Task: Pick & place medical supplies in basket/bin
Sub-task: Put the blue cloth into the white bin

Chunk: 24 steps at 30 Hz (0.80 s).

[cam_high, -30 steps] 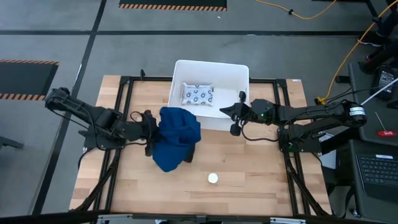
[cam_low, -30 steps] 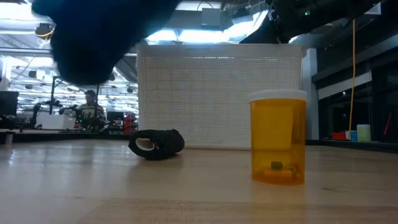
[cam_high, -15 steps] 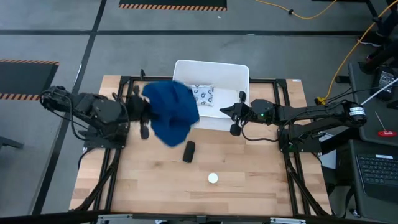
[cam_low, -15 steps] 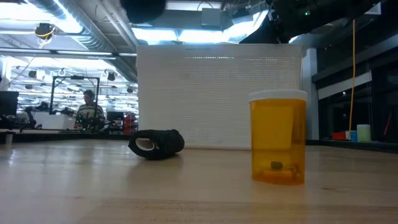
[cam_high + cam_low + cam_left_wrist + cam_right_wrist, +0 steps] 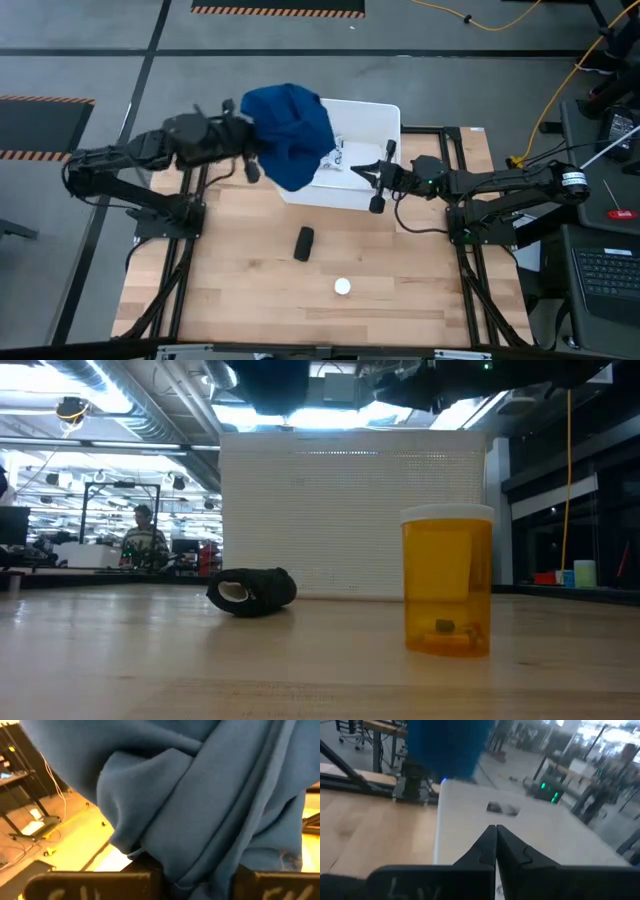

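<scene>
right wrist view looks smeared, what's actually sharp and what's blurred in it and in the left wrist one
Right wrist view: the shut right gripper is crisp; the white tub and dark blue cloth are blurred. Left wrist view: the cloth fills it, folds sharp, background yellow-tinted and soft.

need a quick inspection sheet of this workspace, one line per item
surface: wooden table, bare in front.
job's things: dark blue cloth held above white tub's left edge; ring-printed packet in tub; black oblong and white-capped orange pill bottle on table.
clutter: nothing seen.
grippers: left tool shut on cloth; right tool shut, empty, at tub's right wall.
cables: yellow cable on floor.
surroundings: person in background.
</scene>
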Tool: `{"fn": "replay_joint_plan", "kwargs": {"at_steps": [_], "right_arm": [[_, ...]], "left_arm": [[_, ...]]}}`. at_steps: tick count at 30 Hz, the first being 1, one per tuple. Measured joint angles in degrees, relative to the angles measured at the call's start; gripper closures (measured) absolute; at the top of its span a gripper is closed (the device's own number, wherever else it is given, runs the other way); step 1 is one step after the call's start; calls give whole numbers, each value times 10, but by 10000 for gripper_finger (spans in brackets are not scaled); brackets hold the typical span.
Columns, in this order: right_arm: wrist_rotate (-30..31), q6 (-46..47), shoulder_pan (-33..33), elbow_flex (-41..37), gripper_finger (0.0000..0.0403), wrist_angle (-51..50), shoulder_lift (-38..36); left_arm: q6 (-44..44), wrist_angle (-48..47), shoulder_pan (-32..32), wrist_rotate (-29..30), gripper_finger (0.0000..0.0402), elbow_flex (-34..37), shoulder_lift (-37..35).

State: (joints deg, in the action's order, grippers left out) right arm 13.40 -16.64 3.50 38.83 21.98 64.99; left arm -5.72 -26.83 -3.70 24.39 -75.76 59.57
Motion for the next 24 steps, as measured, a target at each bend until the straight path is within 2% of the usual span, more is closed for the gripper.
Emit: {"fn": "replay_joint_plan", "kwargs": {"at_steps": [7,15,24], "right_arm": [[33,13,0,6,395,-38,-46],[34,45,0,7,395,-147,-109],[35,59,0,7,395,-172,-113]], "left_arm": [[-16,-3,-128,-152,364,-31,95],[-68,-30,-217,-286,364,-132,213],[-102,-230,-264,-300,364,-330,353]]}}
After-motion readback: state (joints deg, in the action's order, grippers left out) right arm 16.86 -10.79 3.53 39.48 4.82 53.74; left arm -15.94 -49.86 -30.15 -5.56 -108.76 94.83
